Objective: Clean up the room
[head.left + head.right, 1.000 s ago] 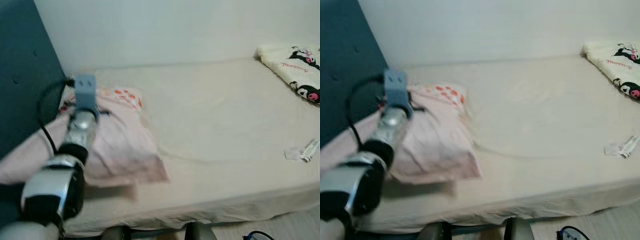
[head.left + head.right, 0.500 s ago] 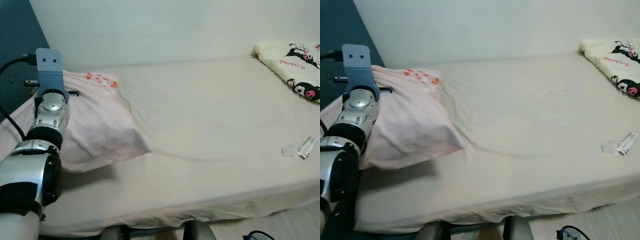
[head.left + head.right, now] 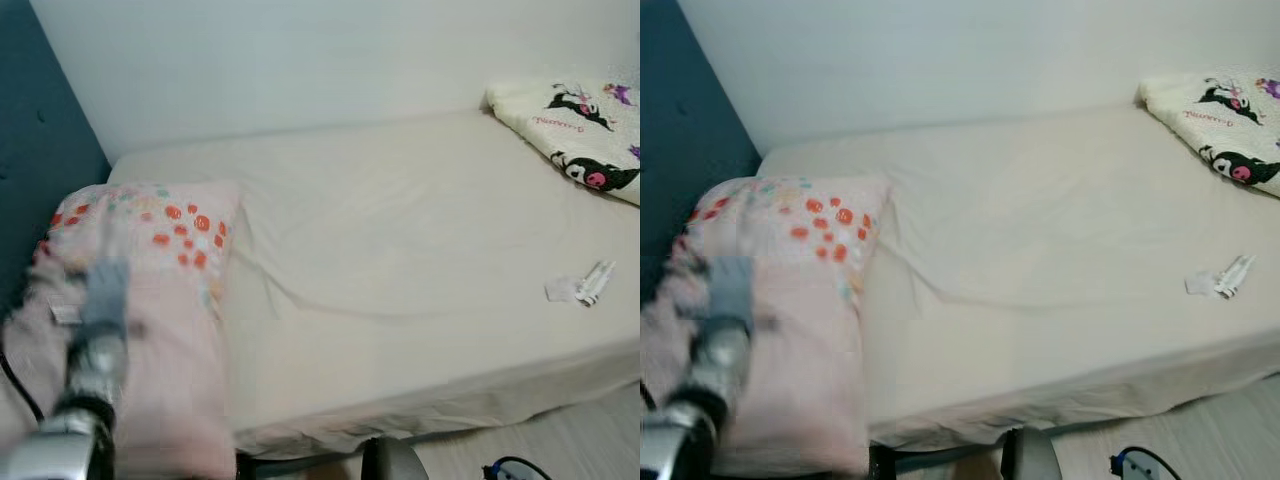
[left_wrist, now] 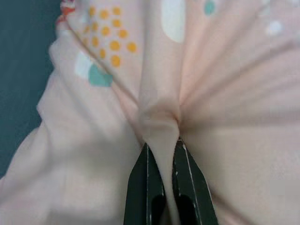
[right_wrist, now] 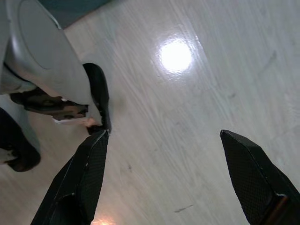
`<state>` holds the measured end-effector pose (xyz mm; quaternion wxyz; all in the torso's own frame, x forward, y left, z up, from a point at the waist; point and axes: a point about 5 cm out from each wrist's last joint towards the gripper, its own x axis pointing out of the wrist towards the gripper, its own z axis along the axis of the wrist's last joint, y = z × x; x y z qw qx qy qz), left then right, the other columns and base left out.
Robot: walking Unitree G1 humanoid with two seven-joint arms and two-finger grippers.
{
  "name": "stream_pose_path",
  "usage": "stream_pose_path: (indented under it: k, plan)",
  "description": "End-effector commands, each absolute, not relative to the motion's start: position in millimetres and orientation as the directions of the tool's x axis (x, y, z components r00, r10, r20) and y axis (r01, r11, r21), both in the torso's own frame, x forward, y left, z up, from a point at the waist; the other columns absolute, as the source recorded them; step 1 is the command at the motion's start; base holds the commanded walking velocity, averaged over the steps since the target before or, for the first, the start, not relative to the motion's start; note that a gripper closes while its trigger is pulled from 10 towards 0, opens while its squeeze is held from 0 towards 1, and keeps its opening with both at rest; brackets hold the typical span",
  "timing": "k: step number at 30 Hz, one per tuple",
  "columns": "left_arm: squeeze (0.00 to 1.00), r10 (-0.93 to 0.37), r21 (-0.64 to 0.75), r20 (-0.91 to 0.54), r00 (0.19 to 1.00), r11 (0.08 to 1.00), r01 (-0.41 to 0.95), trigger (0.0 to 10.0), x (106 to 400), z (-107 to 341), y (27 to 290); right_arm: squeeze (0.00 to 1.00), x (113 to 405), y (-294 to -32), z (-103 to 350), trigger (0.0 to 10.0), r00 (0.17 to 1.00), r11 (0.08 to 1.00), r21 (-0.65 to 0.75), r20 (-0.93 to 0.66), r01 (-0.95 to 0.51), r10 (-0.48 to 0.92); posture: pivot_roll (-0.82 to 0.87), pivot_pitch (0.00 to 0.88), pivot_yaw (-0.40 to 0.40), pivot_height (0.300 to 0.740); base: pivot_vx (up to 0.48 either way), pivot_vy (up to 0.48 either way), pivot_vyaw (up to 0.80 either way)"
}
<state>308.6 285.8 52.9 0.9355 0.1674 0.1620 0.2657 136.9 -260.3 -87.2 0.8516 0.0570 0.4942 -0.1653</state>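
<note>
Your left gripper (image 4: 161,154) has its jaws clamped on a fold of the pink pillow (image 3: 150,300), near-left on the bed (image 3: 420,260). Pillow's long axis runs near-far. Right gripper (image 5: 164,173) hangs idle, jaws open.

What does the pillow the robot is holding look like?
Find the long bed with the plain cream sheet, then its end beside the dark teal wall. There the left claw pinches a soft pale pink pillow. Its red and orange dots set it apart from the cartoon-print cream blanket.
</note>
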Motion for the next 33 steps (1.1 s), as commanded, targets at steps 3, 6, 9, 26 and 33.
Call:
stream_pose_path:
  k: [3, 6, 9, 26, 33]
  plan:
    - [0.0, 0.548, 0.388, -0.296, 0.782, 0.817, -0.426, 2.4, 299, 38, 285, 0.0, 128, -259, -91, 10.0, 0.436, 0.937, -0.064, -0.873, 0.342, -0.219, -0.1, 0.144, -0.011, 0.621, 0.0, 0.0, 0.0]
    - [0.0, 0.515, 0.364, -0.327, 0.792, 0.842, -0.398, 10.0, 300, 33, 275, 0.0, 128, -257, -91, 10.0, 0.435, 0.937, -0.062, -0.874, 0.343, -0.217, -0.1, 0.144, -0.009, 0.621, 0.0, 0.0, 0.0]
    - [0.0, 0.473, 0.283, -0.37, 0.8, 0.877, -0.388, 10.0, 302, 28, 263, 0.0, 129, -255, -92, 10.0, 0.437, 0.939, -0.06, -0.874, 0.339, -0.213, -0.1, 0.142, -0.007, 0.621, 0.0, 0.0, 0.0]
    - [1.0, 0.315, 0.119, -0.434, 0.844, 0.949, -0.293, 10.0, 312, 25, 234, 0.0, 134, -252, -91, 10.0, 0.447, 0.939, -0.053, -0.869, 0.34, -0.211, -0.09, 0.12, -0.001, 0.621, 0.0, 0.0, 0.0]
    - [1.0, 0.401, 0.351, -0.21, 0.892, 0.882, -0.314, 10.0, 326, 65, 269, 0.0, 142, -251, -88, 10.0, 0.467, 0.936, -0.033, -0.86, 0.351, -0.206, -0.08, 0.108, -0.008, 0.621, 0.0, 0.0, 0.0]
